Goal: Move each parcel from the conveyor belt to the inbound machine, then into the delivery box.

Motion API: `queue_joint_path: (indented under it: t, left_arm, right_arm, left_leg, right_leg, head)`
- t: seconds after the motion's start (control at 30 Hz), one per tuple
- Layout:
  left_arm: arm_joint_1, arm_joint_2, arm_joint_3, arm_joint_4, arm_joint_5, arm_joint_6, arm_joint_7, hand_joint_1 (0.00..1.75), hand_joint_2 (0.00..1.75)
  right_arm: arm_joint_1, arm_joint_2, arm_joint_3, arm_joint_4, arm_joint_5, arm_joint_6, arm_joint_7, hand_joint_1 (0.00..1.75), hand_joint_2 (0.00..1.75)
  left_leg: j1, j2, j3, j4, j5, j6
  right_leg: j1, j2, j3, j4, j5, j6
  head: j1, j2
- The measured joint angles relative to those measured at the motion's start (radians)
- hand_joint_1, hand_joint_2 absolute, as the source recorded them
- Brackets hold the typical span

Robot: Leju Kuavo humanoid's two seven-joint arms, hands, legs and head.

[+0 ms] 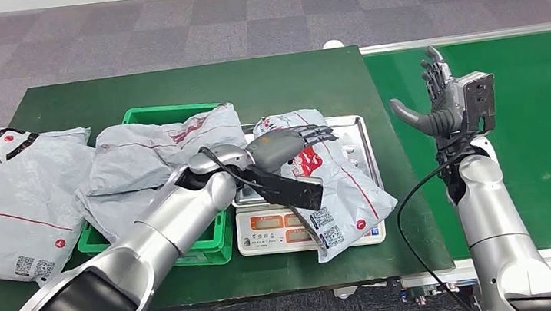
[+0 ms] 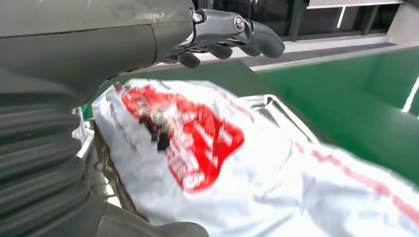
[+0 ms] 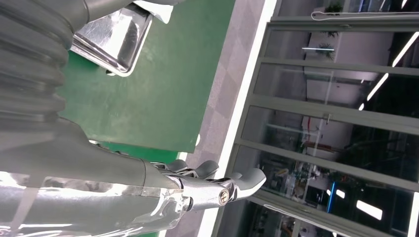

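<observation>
Left hand (image 1: 286,143) flat over parcel (image 1: 338,195) overhanging scale (image 1: 265,232) front edge.

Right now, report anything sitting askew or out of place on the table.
The parcel on the scale lies crooked, its lower end hanging past the scale's front edge over the display. Another parcel is slumped over the green crate rather than inside it.

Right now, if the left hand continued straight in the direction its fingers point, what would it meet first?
The left hand hovers over the parcel on the scale, fingers pointing toward the conveyor belt. Going straight, it would probably pass above the scale's far rim and meet the right hand first; depth is unclear.
</observation>
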Motion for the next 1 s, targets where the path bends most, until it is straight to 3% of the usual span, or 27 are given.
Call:
queue_joint_path:
  t: [0.13, 0.5, 0.7, 1.0]
  left_arm:
    - [0.033, -0.004, -0.035, 0.012, -0.028, 0.066, -0.004, 0.00, 1.75]
    - [0.055, -0.013, -0.068, 0.029, -0.046, 0.110, -0.009, 0.00, 1.75]
    - [0.099, -0.033, -0.102, 0.030, -0.100, 0.235, 0.009, 0.00, 1.75]
    - [0.157, -0.075, -0.180, 0.057, -0.165, 0.288, 0.023, 0.00, 1.75]
  right_arm:
    - [-0.001, 0.000, 0.011, 0.003, -0.003, 0.000, -0.002, 0.00, 1.75]
    - [-0.002, 0.000, 0.021, 0.005, -0.005, -0.001, -0.003, 0.00, 1.75]
    - [0.015, -0.009, 0.022, -0.008, -0.022, 0.001, -0.004, 0.00, 1.75]
    - [0.032, -0.010, 0.022, -0.027, -0.022, -0.010, -0.005, 0.00, 1.75]
  left_leg:
    - [0.000, 0.000, 0.000, 0.000, 0.000, 0.000]
    - [0.000, 0.000, 0.000, 0.000, 0.000, 0.000]
    - [0.000, 0.000, 0.000, 0.000, 0.000, 0.000]
    - [0.000, 0.000, 0.000, 0.000, -0.001, 0.001]
  right_leg:
    - [0.000, 0.000, 0.000, 0.000, 0.000, 0.000]
    - [0.000, 0.000, 0.000, 0.000, 0.000, 0.000]
    - [0.000, 0.000, 0.000, 0.000, 0.000, 0.000]
    - [0.000, 0.000, 0.000, 0.000, 0.000, 0.000]
  head:
    - [0.000, 0.000]
    - [0.000, 0.000]
    - [0.000, 0.000]
    - [0.000, 0.000]
